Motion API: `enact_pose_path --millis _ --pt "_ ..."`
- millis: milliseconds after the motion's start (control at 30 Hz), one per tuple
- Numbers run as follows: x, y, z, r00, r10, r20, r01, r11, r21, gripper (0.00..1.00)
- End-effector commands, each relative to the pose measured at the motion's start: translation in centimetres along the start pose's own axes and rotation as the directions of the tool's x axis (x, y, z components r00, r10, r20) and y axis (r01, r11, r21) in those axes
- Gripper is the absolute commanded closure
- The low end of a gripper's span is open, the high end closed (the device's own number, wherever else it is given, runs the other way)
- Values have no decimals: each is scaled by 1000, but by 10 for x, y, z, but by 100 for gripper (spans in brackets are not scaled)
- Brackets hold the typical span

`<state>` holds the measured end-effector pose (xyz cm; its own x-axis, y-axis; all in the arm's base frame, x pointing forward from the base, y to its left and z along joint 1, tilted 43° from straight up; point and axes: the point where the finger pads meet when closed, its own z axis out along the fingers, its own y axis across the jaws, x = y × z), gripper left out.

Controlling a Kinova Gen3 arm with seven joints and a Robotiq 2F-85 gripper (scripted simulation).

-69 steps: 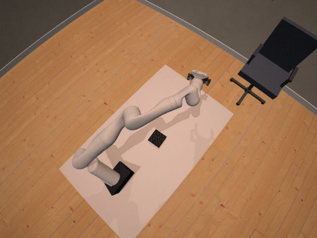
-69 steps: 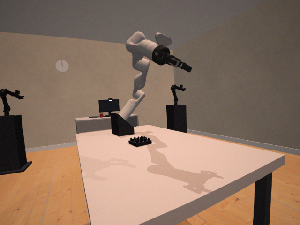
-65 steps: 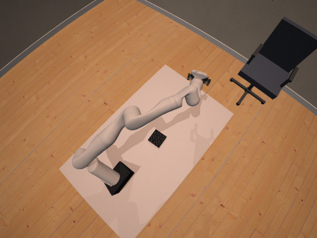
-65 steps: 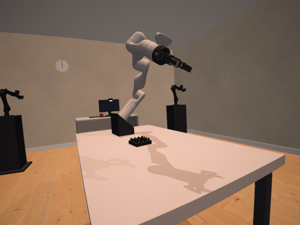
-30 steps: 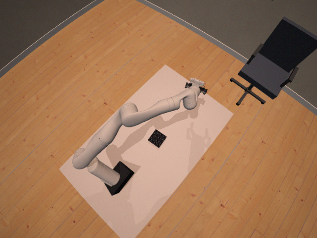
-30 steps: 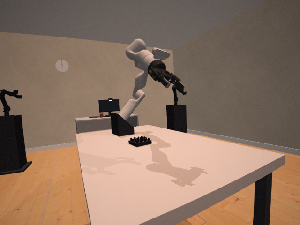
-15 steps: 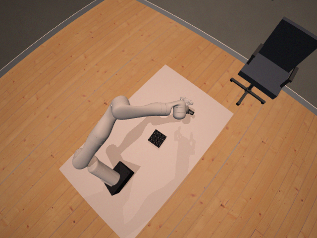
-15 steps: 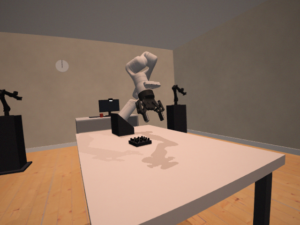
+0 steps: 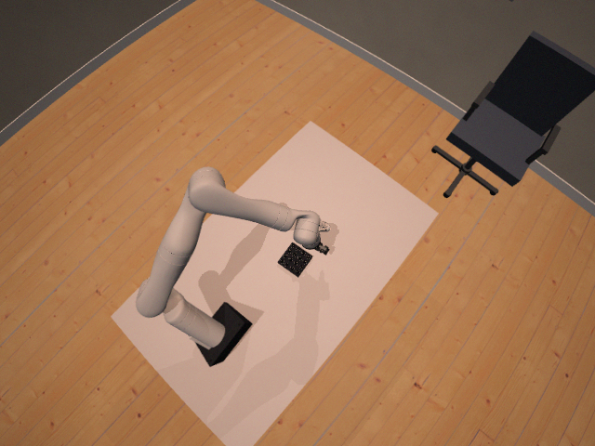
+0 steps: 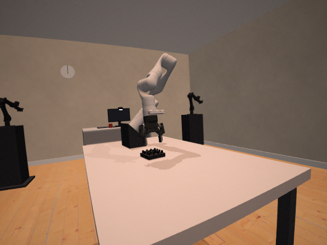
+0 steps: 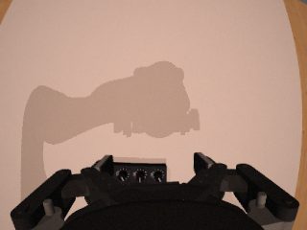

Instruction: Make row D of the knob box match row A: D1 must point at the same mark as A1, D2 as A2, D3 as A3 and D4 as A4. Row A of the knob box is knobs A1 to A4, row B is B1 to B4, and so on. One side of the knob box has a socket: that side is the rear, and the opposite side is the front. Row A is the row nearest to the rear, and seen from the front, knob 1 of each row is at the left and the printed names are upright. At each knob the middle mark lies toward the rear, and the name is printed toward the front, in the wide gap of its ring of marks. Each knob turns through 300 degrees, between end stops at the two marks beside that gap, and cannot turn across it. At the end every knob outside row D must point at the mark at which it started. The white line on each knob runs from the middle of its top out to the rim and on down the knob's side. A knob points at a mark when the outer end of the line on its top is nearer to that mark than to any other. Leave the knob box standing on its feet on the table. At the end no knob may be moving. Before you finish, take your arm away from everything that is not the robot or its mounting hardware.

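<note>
Above the pale counter (image 9: 375, 211) (image 10: 184, 190) (image 11: 240, 62), beside the black knob box (image 9: 295, 259) (image 10: 152, 154) (image 11: 140, 168), the tool (image 9: 326, 238) (image 10: 153, 142) (image 11: 153, 163) hangs with fingers spread and nothing grasped, and should best centre squarely over one front-row knob before lowering, keeping its fingertips off the neighbours.

White table (image 9: 364, 191) (image 10: 195, 190) (image 11: 240, 62) beneath a black knob box (image 9: 295, 259) (image 10: 152, 154) (image 11: 140, 168).
</note>
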<state>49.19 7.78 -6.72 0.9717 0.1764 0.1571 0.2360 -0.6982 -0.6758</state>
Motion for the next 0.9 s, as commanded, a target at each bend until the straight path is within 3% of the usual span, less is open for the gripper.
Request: enact_pose_path --millis 0,167,333,867 --pt "-22 -12 -4 1000 5 29 -5 1000 -3 0" --pt "-66 -26 -3 995 20 98 -20 1000 4 0" --pt "-89 -35 -4 991 27 132 -28 1000 7 0" --pt "-95 -37 -4 990 29 141 -30 1000 8 0"
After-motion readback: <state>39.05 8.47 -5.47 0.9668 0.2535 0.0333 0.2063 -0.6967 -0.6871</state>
